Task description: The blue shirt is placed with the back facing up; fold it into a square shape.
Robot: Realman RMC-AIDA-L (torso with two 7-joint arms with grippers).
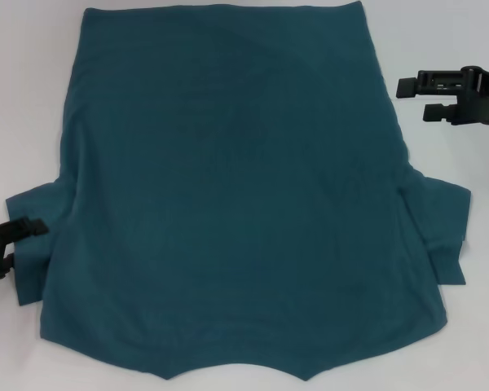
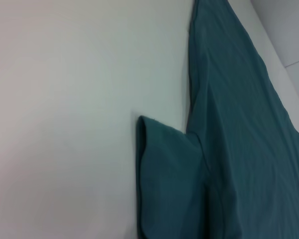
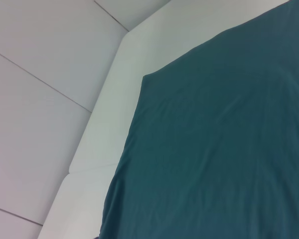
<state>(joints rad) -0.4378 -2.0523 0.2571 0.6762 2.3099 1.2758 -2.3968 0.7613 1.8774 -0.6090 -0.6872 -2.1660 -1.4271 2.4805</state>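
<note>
The blue shirt (image 1: 228,187) lies spread flat on the white table (image 1: 24,81), plain side up, with its neckline at the near edge and its hem at the far edge. Both short sleeves stick out, the left one (image 1: 41,199) and the right one (image 1: 444,220). My left gripper (image 1: 28,244) is open and empty at the outer edge of the left sleeve, which also shows in the left wrist view (image 2: 164,179). My right gripper (image 1: 413,98) is open and empty, off the shirt's right side near the far end. The right wrist view shows the shirt's hem corner (image 3: 154,84).
The white table surface (image 2: 65,124) surrounds the shirt on both sides. The table's edge (image 3: 109,89) and a pale tiled floor (image 3: 40,50) beyond it show in the right wrist view.
</note>
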